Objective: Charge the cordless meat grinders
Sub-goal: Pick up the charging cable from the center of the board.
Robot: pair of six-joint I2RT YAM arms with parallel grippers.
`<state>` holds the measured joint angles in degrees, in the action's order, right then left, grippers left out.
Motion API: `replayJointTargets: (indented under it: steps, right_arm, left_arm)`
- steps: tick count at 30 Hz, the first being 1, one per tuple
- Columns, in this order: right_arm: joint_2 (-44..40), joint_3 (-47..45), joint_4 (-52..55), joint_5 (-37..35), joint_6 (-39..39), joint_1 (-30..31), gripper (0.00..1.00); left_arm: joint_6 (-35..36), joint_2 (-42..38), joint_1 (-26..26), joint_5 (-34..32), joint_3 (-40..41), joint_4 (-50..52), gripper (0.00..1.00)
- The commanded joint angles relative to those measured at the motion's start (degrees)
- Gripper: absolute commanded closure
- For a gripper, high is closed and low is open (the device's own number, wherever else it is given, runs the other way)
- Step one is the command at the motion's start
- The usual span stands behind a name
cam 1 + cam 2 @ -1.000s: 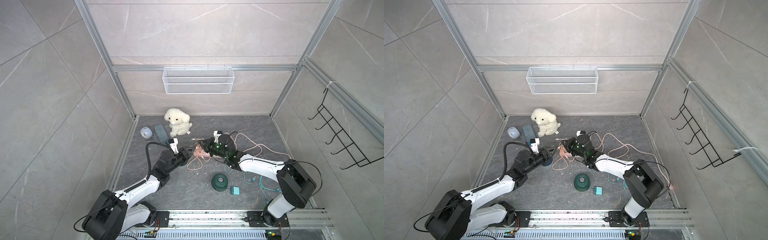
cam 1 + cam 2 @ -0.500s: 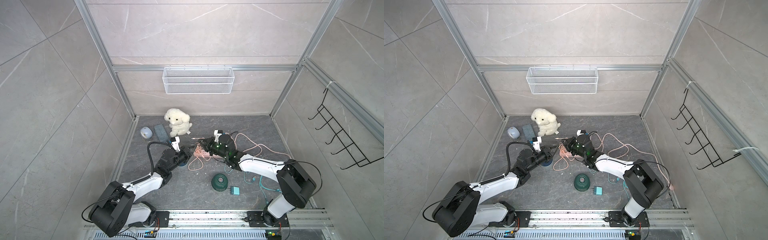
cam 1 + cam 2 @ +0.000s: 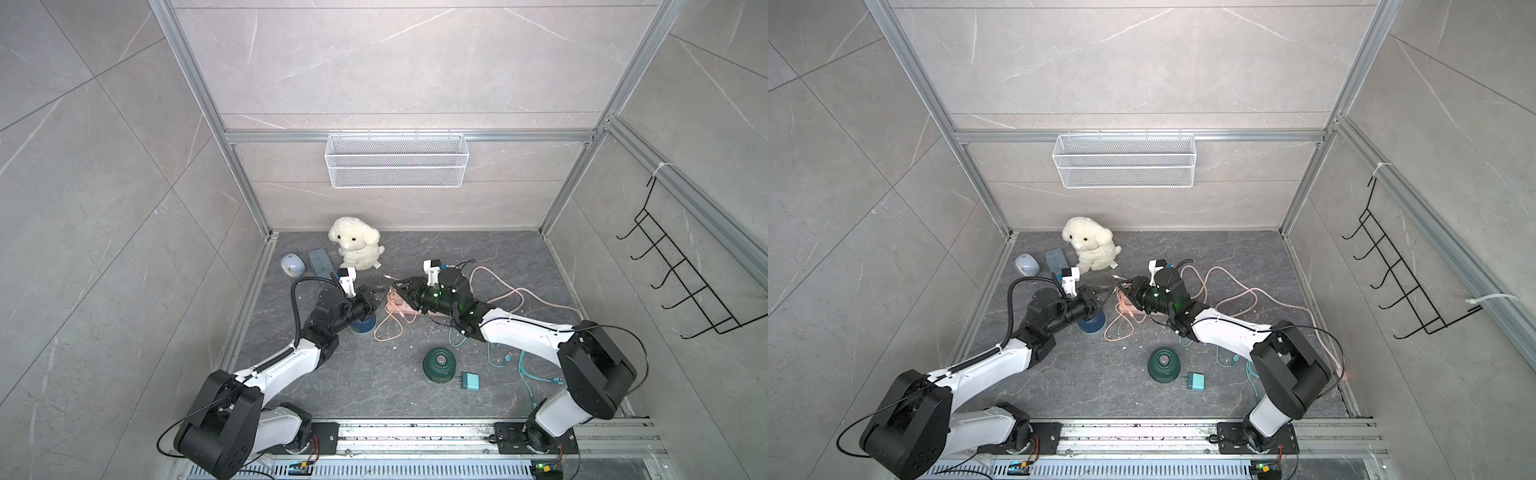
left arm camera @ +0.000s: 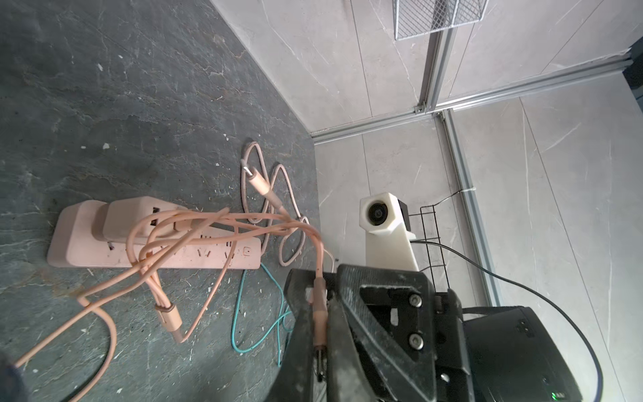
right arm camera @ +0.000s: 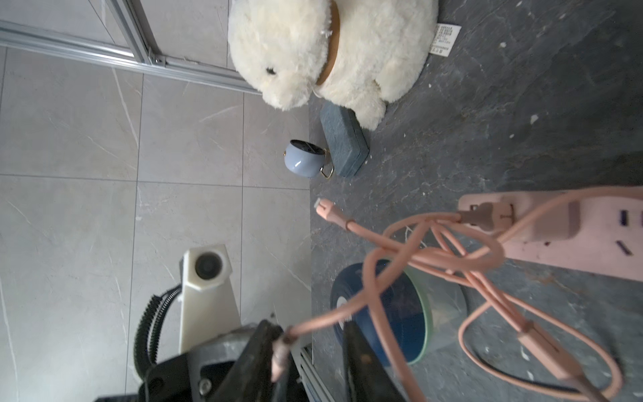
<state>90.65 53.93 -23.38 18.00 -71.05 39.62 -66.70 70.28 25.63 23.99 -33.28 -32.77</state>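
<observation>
Dark veined stone-look floor (image 3: 365, 399), pale tiled walls. My L pincer (image 4: 318, 290) is clamped on the plug end of the rubbery pink cable (image 4: 317, 254). R pincer (image 5: 308, 334) is parted, plug only brushing one finger afaict. Navy grinder (image 3: 365, 327), a squat glossy dome, sits right under my L wrist. Green grinder (image 3: 439, 364) is well apart, nr the boxy teal adapter (image 3: 470, 381), which lies loose. Cable's other end looks seated at the pink strip (image 4: 153, 250). Reckon nothing's charging yet, both grinders left to plug in

Bright even overhead light, soft shadows, blurred wrist-view foregrounds
</observation>
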Motion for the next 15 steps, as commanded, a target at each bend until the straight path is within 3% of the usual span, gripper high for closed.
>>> replayJointTargets:
  steps: [1,4,9,12,15]
  right_arm:
    - [-5.9,0.3,7.7,6.4,7.8,-1.6,0.6]
    - [-10.2,2.8,19.1,10.8,20.0,-3.0,0.56]
    - [-11.1,14.9,42.7,18.5,50.4,-3.3,0.53]
    - [-9.9,18.3,47.8,23.8,62.4,-3.8,0.54]
    - [-7.7,20.3,51.2,28.9,69.7,-5.0,0.53]
  left_arm:
    - [10.8,-3.1,-2.5,10.3,-6.0,13.6,1.0]
    - [17.1,-2.4,-3.0,17.2,-9.7,21.4,1.0]
    - [27.6,-0.3,-2.6,28.2,-15.5,33.2,1.0]
    - [34.5,-1.0,-1.3,30.5,-18.6,40.4,1.0]
    - [38.8,-1.8,-0.7,32.6,-20.1,44.1,1.0]
